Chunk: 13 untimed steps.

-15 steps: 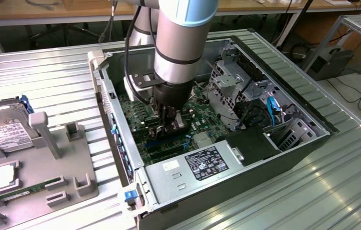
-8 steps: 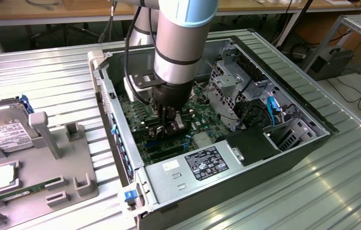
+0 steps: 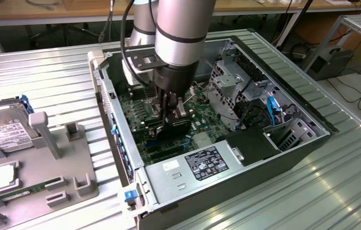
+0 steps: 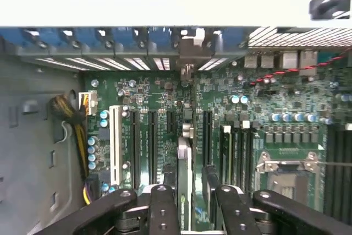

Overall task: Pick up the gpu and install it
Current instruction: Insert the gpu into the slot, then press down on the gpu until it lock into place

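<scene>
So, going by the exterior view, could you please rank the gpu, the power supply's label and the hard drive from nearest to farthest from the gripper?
1. The gpu: right at the gripper, inside the open case over the motherboard.
2. The power supply's label: inside the case, toward the near end.
3. The hard drive: outside the case, on the grey holder at the exterior view's left.

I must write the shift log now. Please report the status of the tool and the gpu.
Tool down inside the computer case, astride gpu. Gpu standing edge-on over the motherboard slots. Nothing seen blocking.

The gripper [image 3: 174,122] hides most of the gpu [image 3: 172,130].
</scene>
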### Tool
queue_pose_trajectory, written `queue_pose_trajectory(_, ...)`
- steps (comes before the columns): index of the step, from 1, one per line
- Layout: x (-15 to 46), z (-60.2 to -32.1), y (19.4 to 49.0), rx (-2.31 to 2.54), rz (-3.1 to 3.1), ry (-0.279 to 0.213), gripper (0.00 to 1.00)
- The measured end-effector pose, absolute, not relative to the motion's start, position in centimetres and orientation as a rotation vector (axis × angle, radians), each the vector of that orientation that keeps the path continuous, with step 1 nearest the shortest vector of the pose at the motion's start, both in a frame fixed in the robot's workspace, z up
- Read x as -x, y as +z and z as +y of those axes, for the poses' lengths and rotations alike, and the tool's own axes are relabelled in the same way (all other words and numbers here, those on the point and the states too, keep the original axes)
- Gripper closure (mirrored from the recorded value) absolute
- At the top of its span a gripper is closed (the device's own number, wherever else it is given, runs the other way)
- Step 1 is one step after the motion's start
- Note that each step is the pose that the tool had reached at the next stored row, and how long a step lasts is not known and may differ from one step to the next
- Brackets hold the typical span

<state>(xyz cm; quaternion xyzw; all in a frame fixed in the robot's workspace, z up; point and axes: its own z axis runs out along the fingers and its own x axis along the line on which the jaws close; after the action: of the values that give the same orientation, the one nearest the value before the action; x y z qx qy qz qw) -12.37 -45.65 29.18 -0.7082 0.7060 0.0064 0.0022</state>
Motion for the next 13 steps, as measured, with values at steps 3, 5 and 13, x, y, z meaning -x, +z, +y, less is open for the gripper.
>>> queue_pose_trajectory(3, 12.58, -45.50, 29.21, 2.222, 2.215, 0.019, 0.87)
queue_pose_trajectory(5, 12.58, -45.49, 29.21, 2.222, 2.215, 0.019, 0.89)
queue_pose_trajectory(13, 12.58, -45.49, 29.21, 2.222, 2.215, 0.019, 0.89)
